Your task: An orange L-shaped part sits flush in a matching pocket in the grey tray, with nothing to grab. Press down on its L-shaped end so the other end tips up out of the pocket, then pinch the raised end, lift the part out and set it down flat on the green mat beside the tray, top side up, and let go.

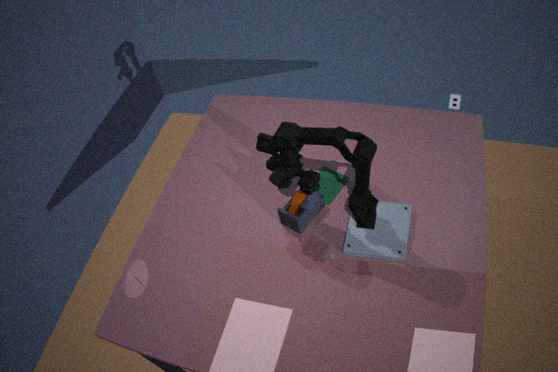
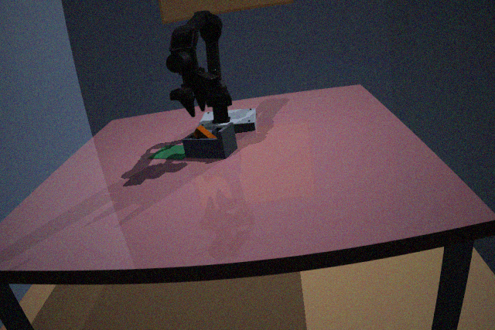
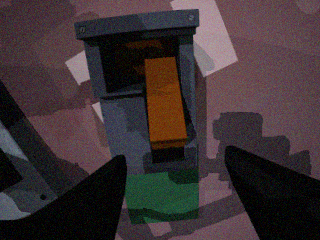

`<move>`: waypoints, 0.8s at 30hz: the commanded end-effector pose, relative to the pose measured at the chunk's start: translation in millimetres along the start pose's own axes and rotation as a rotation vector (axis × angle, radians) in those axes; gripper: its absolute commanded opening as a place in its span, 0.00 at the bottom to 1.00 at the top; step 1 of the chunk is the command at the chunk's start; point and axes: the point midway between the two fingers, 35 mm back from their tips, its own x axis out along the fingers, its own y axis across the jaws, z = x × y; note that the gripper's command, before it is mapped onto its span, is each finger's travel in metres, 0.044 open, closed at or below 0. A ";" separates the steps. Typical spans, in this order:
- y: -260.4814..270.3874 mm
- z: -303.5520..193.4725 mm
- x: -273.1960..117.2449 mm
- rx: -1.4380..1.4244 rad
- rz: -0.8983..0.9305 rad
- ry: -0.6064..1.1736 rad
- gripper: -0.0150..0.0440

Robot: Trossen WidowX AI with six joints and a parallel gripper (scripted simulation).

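The orange part (image 1: pixel 297 202) (image 2: pixel 206 132) (image 3: pixel 165 100) sits tilted in the pocket of the grey tray (image 1: pixel 290 219) (image 2: pixel 203 148) (image 3: pixel 137 25). Its end nearer the mat is raised; its other end is down in the pocket, mostly hidden. The green mat (image 1: pixel 330 186) (image 2: pixel 169 152) (image 3: pixel 150 190) lies flat at the tray's end. My gripper (image 1: pixel 295 184) (image 2: pixel 197 112) (image 3: pixel 175 157) is open and empty, above the tray. In the wrist view its fingers stand wide on both sides of the raised end, touching nothing.
The arm's pale base plate (image 1: pixel 387 234) (image 2: pixel 245 114) stands on the pink table (image 1: pixel 252 260) (image 2: pixel 339 166), on the far side of the tray in the exterior view. The tray's walls rise around the part. Arm shadows cross the mat.
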 end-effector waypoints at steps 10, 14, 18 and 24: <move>1.5 -2.0 30.1 -0.015 0.006 0.007 0.73; 1.1 -2.0 36.5 -0.015 0.006 0.007 0.73; 0.8 -2.0 43.1 -0.015 0.006 0.007 0.73; 0.8 -2.0 52.8 -0.015 0.006 0.007 0.73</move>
